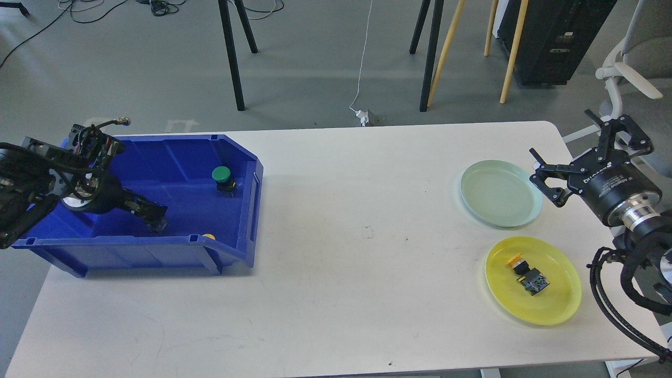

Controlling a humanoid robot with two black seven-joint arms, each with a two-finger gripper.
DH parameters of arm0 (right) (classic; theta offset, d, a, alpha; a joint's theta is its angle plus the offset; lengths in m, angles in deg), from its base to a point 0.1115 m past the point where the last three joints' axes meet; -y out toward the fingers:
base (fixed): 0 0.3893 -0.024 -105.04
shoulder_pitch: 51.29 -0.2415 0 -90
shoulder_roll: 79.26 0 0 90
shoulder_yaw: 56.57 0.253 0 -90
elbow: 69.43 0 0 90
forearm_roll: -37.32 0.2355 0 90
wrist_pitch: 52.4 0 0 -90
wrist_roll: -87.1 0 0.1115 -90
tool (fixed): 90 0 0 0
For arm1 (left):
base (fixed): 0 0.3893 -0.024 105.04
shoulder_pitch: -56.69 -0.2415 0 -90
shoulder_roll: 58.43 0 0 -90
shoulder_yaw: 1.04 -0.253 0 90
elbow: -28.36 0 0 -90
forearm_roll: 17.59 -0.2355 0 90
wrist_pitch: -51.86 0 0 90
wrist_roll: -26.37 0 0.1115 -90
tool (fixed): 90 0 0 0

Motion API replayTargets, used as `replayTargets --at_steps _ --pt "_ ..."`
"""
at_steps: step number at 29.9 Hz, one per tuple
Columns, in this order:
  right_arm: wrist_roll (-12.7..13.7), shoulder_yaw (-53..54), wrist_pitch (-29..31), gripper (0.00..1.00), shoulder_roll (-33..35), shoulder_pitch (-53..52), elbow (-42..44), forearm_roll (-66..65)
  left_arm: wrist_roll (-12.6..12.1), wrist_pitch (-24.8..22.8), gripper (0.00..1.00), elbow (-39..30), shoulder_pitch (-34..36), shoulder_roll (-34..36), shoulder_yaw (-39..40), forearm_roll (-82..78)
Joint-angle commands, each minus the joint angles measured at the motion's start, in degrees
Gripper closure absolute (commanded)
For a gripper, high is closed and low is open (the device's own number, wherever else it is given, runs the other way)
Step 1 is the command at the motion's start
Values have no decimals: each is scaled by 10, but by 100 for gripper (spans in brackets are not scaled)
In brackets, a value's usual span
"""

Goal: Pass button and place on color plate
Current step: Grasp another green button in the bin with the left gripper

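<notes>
My left gripper (153,214) reaches down inside the blue bin (231,251), right over a button whose black base (160,226) peeks out below it. Its cap is hidden, and the dark fingers cannot be told apart. A green button (221,175) stands at the bin's back right. A yellow button's cap (209,237) shows just behind the front wall. A yellow button (527,275) lies on its side on the yellow plate (559,310). The pale green plate (501,193) holds nothing. My right gripper (577,152) is open and empty, raised just right of the green plate.
The white table (367,262) ends on the right, close beyond both plates. An office chair (635,84) stands past the right edge. Black stand legs (233,58) and wooden legs (441,52) stand on the floor behind the table.
</notes>
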Motion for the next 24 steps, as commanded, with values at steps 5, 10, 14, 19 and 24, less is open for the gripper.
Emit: replayTargets --at_steps 5,10,14,19,24 --pt "0 0 0 0 0 4 -1 0 0 0 38 23 -8 -16 -1 -1" --pt "0 -1 -1 0 0 5 -1 0 0 0 54 23 -17 -14 -1 -4" --pt "0 -1 0 0 0 6 0 0 0 0 94 21 -16 -10 -1 -2" --pt "-1 -1 -1 0 0 8 0 0 0 0 96 14 -11 -10 1 -1" --pt "-1 -2 -1 0 0 8 1 -18 0 0 97 -38 18 23 16 6"
